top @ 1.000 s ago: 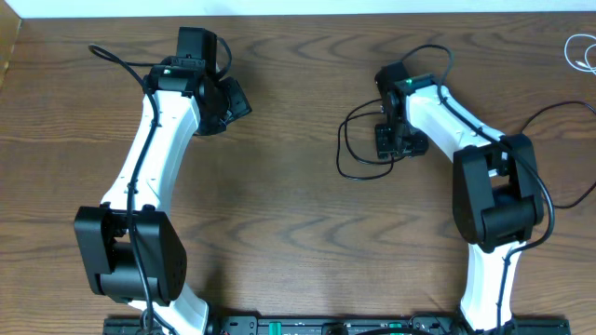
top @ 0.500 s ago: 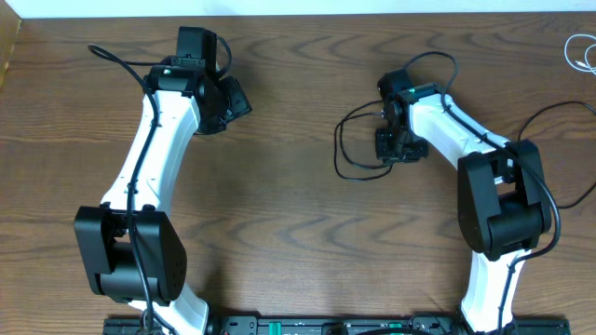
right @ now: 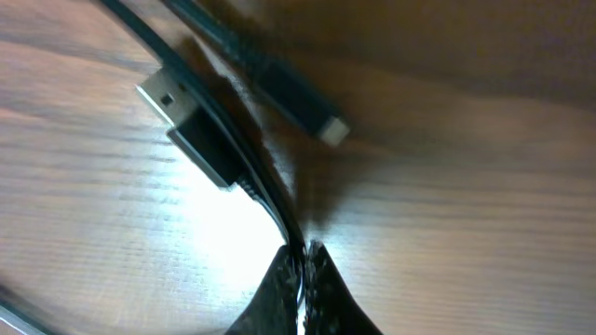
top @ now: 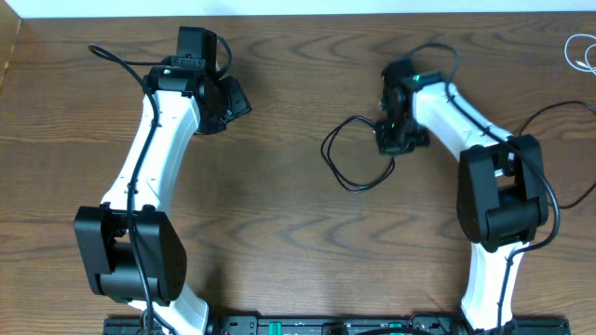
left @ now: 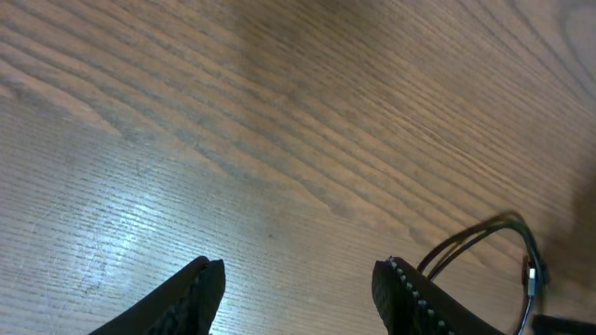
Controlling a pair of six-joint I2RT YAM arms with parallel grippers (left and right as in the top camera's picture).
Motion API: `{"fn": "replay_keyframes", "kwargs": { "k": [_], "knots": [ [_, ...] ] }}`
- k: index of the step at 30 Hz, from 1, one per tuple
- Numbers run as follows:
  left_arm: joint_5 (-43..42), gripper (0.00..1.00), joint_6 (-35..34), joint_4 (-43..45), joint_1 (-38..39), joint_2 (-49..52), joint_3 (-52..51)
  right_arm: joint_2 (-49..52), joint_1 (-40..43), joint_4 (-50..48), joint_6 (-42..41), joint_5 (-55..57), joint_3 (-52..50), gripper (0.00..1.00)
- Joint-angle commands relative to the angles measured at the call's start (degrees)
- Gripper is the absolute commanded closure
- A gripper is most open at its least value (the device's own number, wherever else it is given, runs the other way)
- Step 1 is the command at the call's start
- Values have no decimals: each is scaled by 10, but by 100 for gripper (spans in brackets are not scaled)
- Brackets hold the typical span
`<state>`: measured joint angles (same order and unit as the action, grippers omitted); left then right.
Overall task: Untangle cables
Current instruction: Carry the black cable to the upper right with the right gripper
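- On the right half of the wooden table (top: 279, 242), the right gripper (top: 392, 141) is pinched shut on the black cable (right: 265, 207).
- Right wrist view: fingertips (right: 331, 293) are together, clamping the cord just behind its flat plug (right: 191, 121). A second, smaller plug (right: 317, 116) lies just beside it.
- The black cable's loop lies on the table left of the right gripper.
- White cable (top: 582, 51) sits at the far top right edge, well apart from both arms.
- Left gripper (top: 230, 100) is at upper left, fingers apart and holding nothing.
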<state>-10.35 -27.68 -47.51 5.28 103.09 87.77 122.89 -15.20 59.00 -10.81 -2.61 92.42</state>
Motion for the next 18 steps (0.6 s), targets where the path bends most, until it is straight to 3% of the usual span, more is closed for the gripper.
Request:
{"fn": "replay_keyframes", "kwargs": {
  "k": [1,9,18],
  "knots": [
    [5,44,-5,0,-2,7,-3,-19,15,31,56,-8,99,99],
    [5,44,-5,0,-2,7,-3,-89,58,102,88,-32,282,99],
    [6,44,-5,0,-2,7,-3,-100,77,143,105,-53,279,99]
  ]
}}
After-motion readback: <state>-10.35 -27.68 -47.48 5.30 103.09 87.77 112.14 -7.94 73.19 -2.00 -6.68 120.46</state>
